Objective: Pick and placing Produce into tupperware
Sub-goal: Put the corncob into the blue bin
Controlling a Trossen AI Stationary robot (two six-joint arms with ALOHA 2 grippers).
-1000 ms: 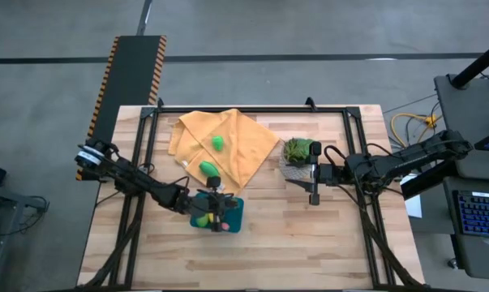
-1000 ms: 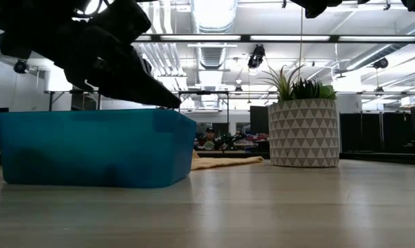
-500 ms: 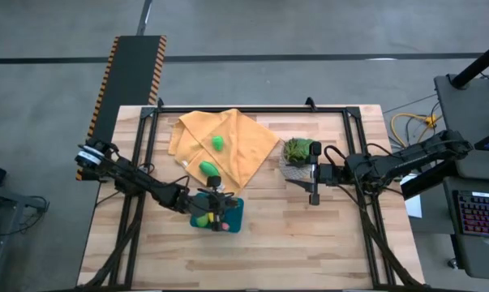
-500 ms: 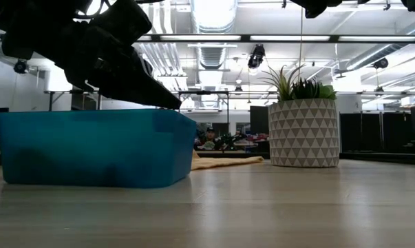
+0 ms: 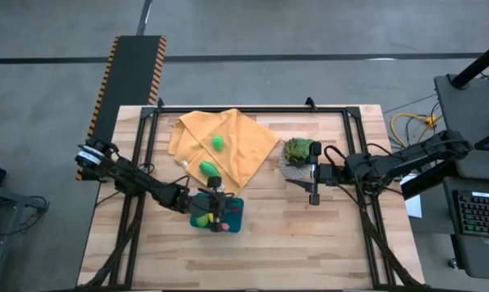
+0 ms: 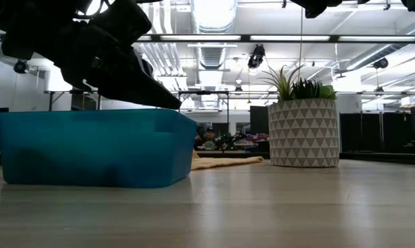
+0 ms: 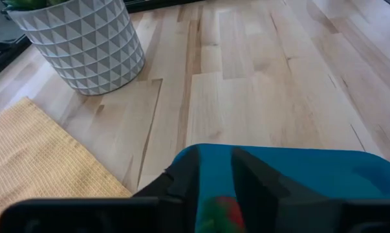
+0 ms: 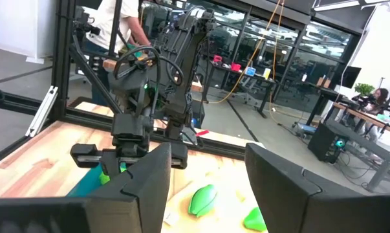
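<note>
Over small teal-blue plastic tupperware (image 5: 221,216) at table's near left, left gripper (image 5: 220,213) slightly parted above red-green toy produce (image 7: 219,213) inside. Far right by potted plant (image 5: 297,156), right gripper (image 5: 314,172) parted, empty.

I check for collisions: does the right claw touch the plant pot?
Apart. The high view shows the right claw overlapping the plant pot, but the low view shows it hanging well above the pot's leaves.
</note>
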